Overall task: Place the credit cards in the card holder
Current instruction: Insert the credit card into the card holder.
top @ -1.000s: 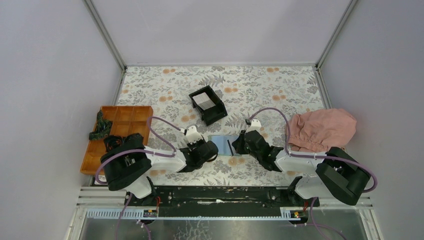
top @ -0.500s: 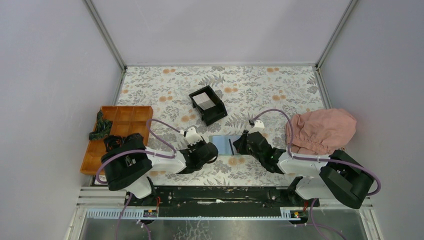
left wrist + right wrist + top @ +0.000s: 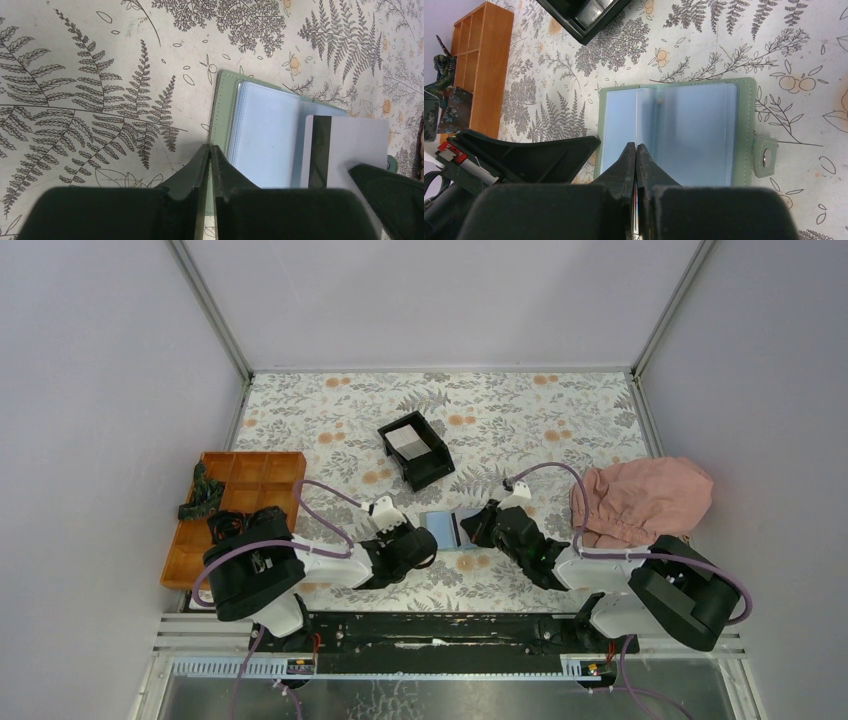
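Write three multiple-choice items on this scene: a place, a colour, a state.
1. The black box stands: A. beyond the wallet, farther back; B. in the far left corner; C. at the near edge.
2. The wallet's inside is: A. red; B. light blue; C. yellow.
3. The wallet is: A. folded shut; B. standing on edge; C. lying open.
Answers: 1 A, the overhead view shows it past the wallet; 2 B, both wrist views show blue sleeves; 3 C, its faces lie spread open.

- My left arm (image 3: 335, 552) reaches low toward the centre, left gripper (image 3: 210, 148) pinched almost closed.
- My right arm (image 3: 592, 566) mirrors it, right gripper (image 3: 636, 146) clamped tight.
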You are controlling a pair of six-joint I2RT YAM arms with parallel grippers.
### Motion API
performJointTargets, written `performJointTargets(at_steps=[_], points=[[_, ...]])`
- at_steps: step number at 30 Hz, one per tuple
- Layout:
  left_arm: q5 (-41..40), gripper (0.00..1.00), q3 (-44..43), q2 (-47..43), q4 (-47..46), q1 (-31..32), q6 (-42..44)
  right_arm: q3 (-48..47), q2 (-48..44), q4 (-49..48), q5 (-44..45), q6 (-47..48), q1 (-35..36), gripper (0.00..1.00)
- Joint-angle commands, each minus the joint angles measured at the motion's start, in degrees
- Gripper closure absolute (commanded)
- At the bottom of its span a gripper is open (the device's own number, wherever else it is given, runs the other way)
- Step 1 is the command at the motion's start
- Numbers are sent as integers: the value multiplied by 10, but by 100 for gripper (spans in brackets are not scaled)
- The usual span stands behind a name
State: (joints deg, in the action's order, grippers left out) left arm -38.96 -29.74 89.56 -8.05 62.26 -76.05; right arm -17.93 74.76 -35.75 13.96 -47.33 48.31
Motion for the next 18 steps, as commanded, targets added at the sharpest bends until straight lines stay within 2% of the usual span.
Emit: performJointTargets(at_steps=[1, 18], points=[[92, 88, 39, 37, 119, 12, 11, 8, 15, -66, 11, -17, -1, 100], [92, 88, 37, 42, 121, 13, 9, 24, 54, -122, 4, -26, -13, 100]])
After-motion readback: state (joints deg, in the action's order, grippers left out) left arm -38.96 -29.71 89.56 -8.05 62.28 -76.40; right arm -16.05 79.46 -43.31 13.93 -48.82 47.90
